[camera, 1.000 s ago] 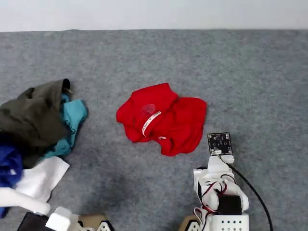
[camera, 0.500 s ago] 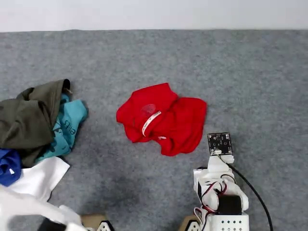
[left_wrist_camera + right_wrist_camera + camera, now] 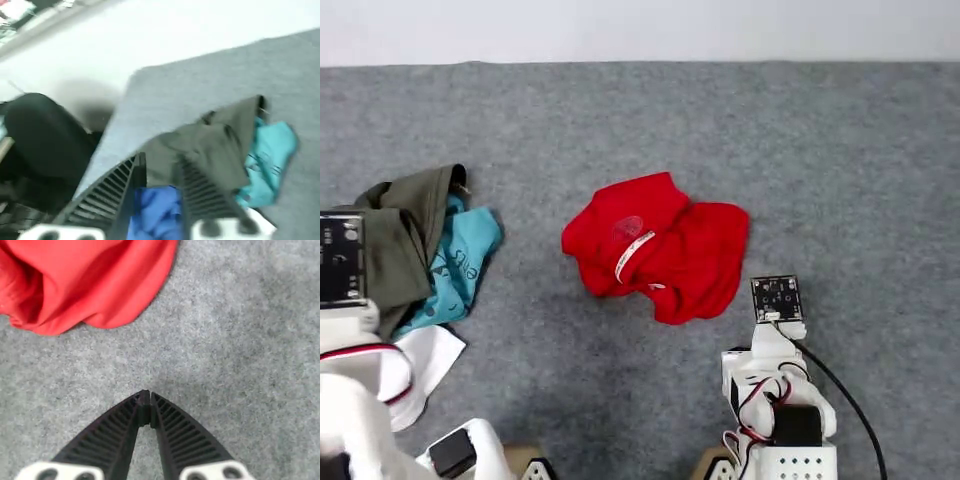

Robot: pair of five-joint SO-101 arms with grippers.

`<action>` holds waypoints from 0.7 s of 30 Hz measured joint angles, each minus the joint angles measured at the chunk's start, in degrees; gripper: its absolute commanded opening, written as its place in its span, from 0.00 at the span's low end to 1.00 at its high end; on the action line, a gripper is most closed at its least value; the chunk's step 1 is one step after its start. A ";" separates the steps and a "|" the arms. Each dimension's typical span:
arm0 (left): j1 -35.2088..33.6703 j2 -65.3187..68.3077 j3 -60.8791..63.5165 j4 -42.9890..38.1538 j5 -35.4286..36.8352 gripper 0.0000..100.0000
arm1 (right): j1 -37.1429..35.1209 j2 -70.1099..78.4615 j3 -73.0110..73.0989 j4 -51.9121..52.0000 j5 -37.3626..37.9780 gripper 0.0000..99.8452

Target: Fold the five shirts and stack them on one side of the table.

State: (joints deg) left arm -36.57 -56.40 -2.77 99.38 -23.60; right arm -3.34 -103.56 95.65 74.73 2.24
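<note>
Hovering above the heap of shirts [image 3: 410, 250] at the left edge of the tabletop [image 3: 820, 150], the left pincer [image 3: 159, 160] stands narrowly parted; the right pincer [image 3: 150, 396], closed and empty, sits near the crumpled red shirt [image 3: 655, 245] mid-table. A deep bite could snag several tangled shirts together.

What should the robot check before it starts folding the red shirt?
1. Right gripper shut and empty: ok.
2. Left gripper open: ok.
3. Red shirt lying apart from the other shirts: ok.
4. Red shirt spread flat: not ok, it is crumpled.
5. All five shirts on the table: ok. The olive shirt, teal shirt, white shirt and blue shirt are heaped together.
</note>
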 measured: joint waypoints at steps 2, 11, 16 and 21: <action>1.05 -2.11 4.04 0.00 0.97 0.01 | 0.00 0.00 0.00 0.00 0.00 0.01; 6.15 -10.64 16.26 0.00 6.86 0.01 | 0.00 0.00 0.00 0.00 0.00 0.01; 8.35 -11.25 20.66 0.00 8.53 0.01 | -0.44 0.00 0.00 0.00 0.00 0.01; 8.62 -11.25 25.41 -0.35 8.53 0.01 | -1.93 0.00 0.00 0.00 0.00 0.01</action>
State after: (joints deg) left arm -27.96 -67.65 22.64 99.03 -15.08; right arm -5.27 -103.56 95.65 74.73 2.24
